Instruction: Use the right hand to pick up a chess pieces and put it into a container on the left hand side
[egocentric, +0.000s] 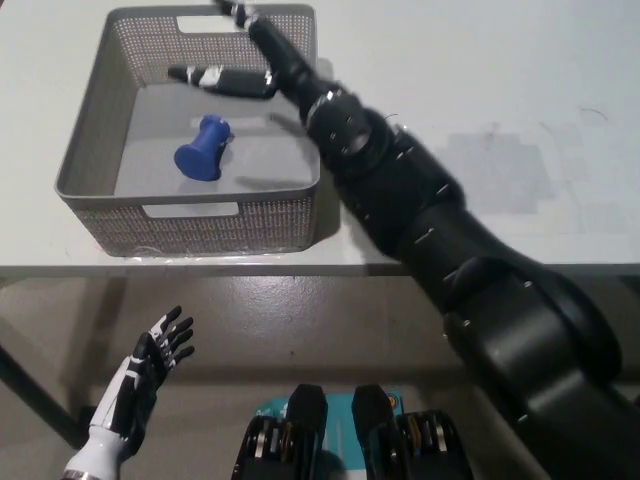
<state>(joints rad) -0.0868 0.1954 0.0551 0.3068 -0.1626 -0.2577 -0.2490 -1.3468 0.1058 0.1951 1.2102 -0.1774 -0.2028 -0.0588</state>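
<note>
Blue chess piece (202, 149) lay on side inside grey basket (88, 140) on worktop (480, 90). Right hand (250, 55) above, fingers spread, empty. Left hand (148, 368) low, splayed. Piece likely light, rigid, smooth; grip narrow stem.

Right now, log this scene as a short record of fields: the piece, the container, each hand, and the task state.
piece: blue chess piece, lying on its side on the basket floor
container: grey mesh basket, on the white table, toward the robot's left
right hand: right hand, open, over the basket's far side, apart from the piece
left hand: left hand, open, below the table edge, holding nothing
task state: piece lies in the basket, no hand on it
</note>
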